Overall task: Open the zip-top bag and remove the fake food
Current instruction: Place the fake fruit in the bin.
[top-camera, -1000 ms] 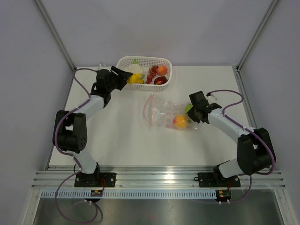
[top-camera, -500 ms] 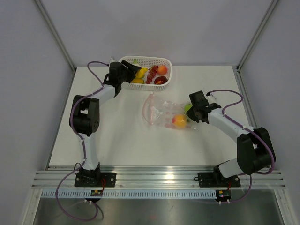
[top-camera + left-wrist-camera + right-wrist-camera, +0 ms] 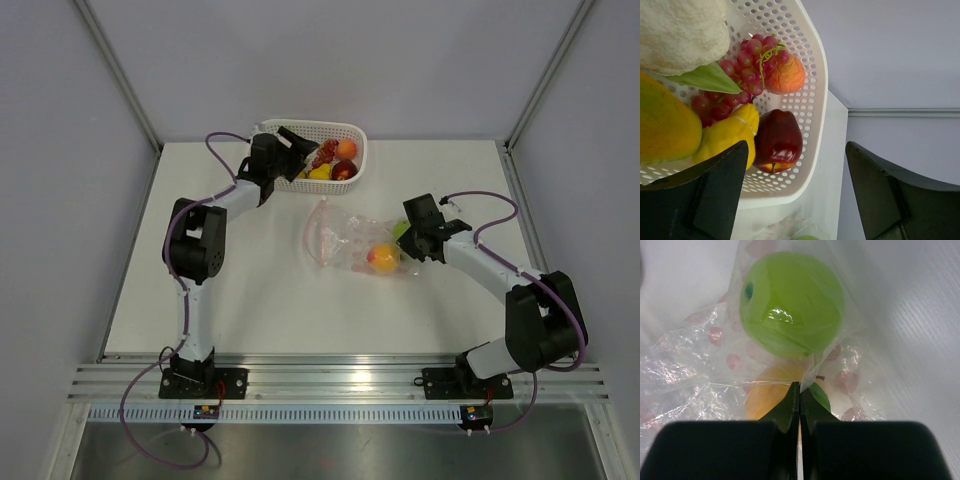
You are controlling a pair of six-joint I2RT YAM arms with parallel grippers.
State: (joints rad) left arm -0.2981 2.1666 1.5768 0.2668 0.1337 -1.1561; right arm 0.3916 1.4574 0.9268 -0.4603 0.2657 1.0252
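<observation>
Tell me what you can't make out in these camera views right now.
Top view: whether the zip-top bag is open or sealed; too small, crinkled.
Right wrist: the orange fruit behind the green apple, mostly hidden by the right tool and plastic.
Left wrist: the cauliflower, cut off by the top and left edges.

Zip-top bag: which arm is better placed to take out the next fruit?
Left. The left gripper is open and empty over the basket, and the zip-top bag has its pink zip end toward that side. The right gripper is shut on the bag's plastic.
</observation>
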